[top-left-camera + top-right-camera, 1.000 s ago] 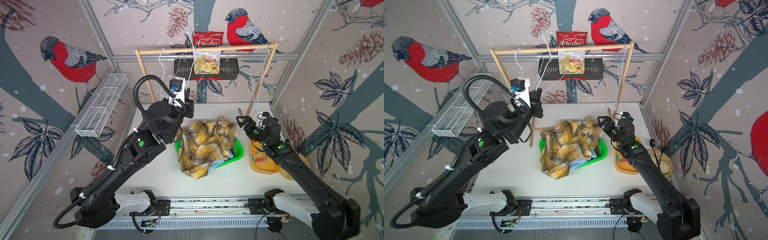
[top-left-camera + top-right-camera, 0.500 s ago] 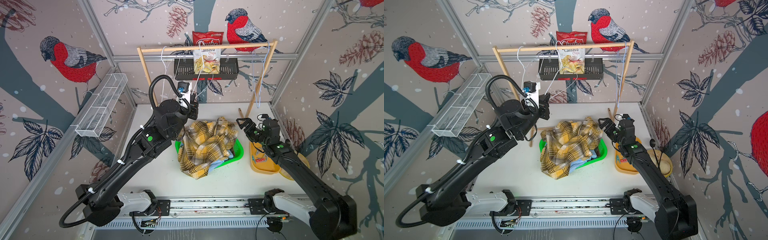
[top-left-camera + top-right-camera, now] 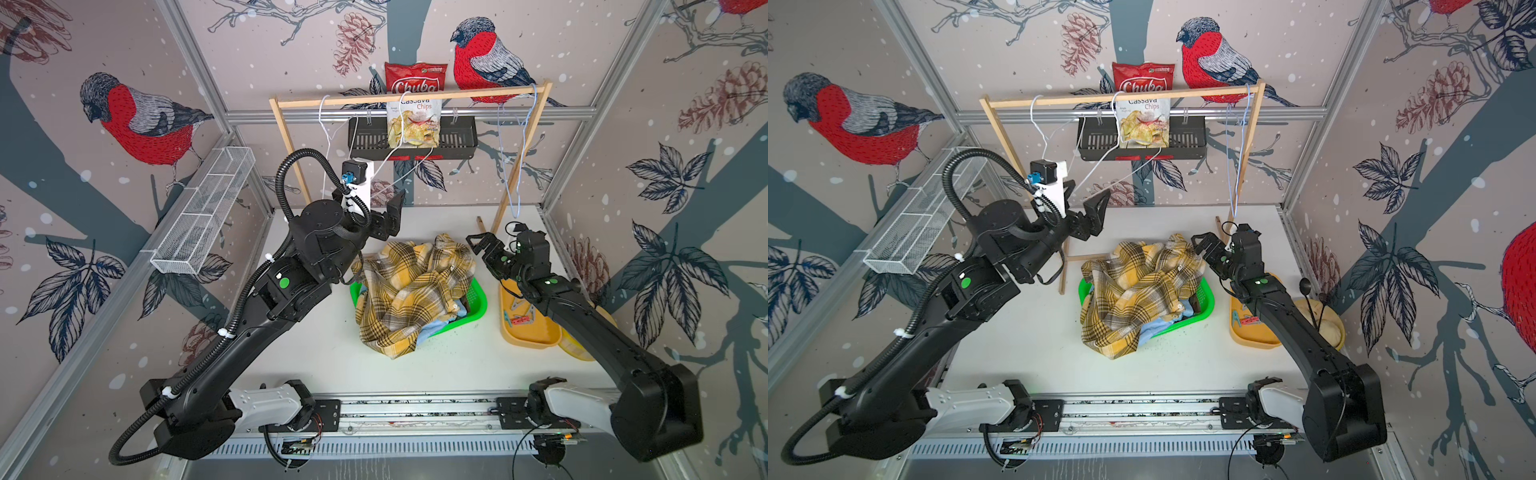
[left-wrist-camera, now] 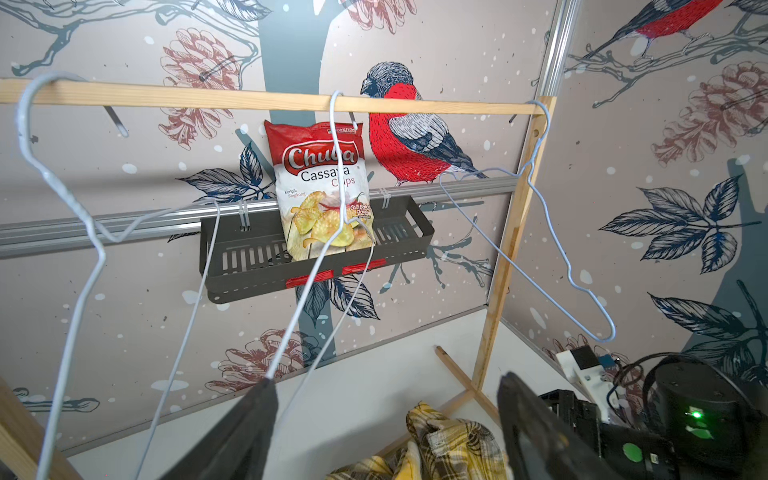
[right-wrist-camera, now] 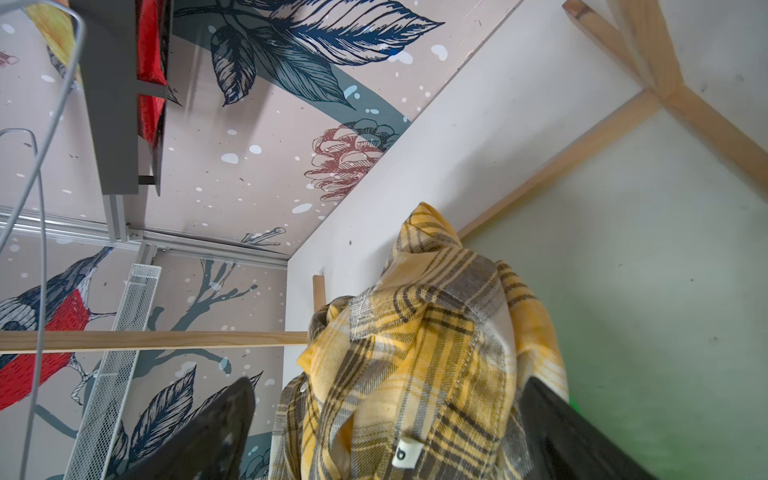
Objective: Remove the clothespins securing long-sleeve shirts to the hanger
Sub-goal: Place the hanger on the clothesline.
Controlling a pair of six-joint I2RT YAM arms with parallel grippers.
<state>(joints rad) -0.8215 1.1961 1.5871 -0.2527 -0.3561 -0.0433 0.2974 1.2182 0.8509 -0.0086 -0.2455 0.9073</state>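
White tabletop (image 3: 316, 353) holds basketed shirts (image 3: 415, 286) between bird-patterned walls (image 3: 257, 54).

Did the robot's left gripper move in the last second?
Yes. The left gripper shifted only slightly by the wooden rack, and it opened.

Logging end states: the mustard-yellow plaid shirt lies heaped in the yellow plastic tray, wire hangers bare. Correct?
Wrong container: both top views show the mustard-yellow plaid shirt heaped in the green plastic basket, not the yellow plastic tray. The wire hangers are bare.
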